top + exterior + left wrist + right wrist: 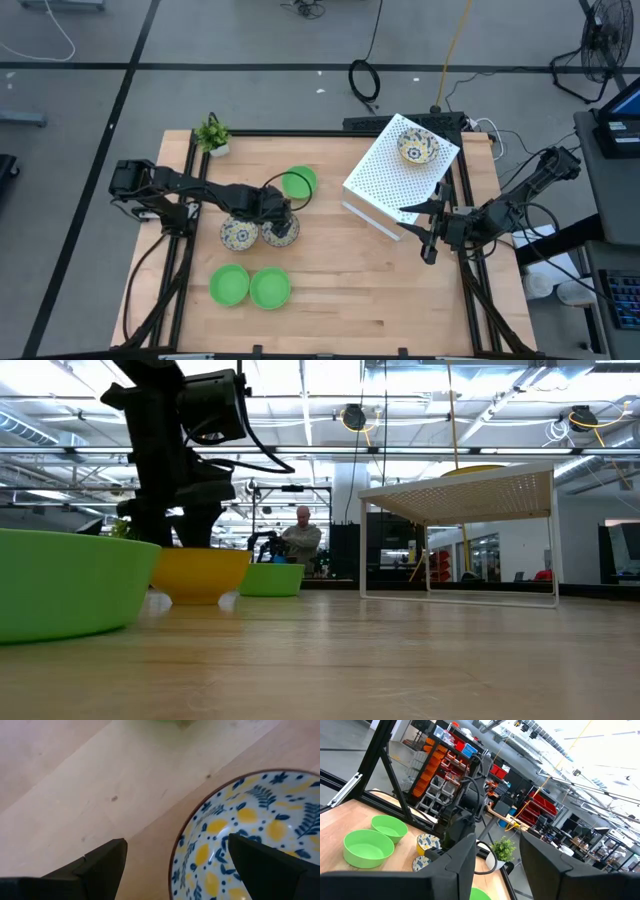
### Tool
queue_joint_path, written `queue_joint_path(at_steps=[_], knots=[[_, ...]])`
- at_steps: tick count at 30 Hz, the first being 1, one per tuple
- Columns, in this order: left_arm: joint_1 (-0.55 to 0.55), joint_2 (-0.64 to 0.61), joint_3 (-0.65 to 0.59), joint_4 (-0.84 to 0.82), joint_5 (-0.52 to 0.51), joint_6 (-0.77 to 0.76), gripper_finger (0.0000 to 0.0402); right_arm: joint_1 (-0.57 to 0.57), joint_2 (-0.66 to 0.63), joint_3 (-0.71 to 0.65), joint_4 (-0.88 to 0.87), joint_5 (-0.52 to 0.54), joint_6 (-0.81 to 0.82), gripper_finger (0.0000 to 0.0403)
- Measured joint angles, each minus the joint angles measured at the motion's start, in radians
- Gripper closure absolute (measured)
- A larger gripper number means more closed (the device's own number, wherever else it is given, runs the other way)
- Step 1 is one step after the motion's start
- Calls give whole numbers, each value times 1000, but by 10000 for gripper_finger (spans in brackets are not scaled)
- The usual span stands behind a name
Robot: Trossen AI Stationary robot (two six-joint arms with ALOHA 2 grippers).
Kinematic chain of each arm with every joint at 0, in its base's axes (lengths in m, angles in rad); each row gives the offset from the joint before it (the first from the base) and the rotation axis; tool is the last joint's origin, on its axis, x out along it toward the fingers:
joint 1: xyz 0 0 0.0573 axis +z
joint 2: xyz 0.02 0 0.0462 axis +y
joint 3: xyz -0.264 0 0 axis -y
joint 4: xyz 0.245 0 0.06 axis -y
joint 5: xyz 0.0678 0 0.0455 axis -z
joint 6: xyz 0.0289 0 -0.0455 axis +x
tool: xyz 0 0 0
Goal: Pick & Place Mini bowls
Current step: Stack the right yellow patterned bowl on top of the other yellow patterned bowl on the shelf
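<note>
Left hand (283,222), fingers spread wide, straddles the rim of a floral bowl (250,835) on the counter (350,270). Right hand (428,232) hovers partly open.

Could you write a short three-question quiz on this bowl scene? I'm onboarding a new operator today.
1. True or false: a patterned bowl sits on top of the white perforated stand.
2. How many plain green bowls are on the table?
3. The left gripper is: A) shut on a green bowl, B) open, straddling the rim of a floral bowl, C) parked off the table.

Key: 1 true. 2 three: two near the front edge, one farther back. 3 B. The right gripper waits beside the stand.
</note>
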Motion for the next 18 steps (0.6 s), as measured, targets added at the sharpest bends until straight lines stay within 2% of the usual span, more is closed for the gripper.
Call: queue_joint_path(at_steps=[18], knots=[[1,0,-14,5,14,7,55,0,0,0,0,0,-3,264]])
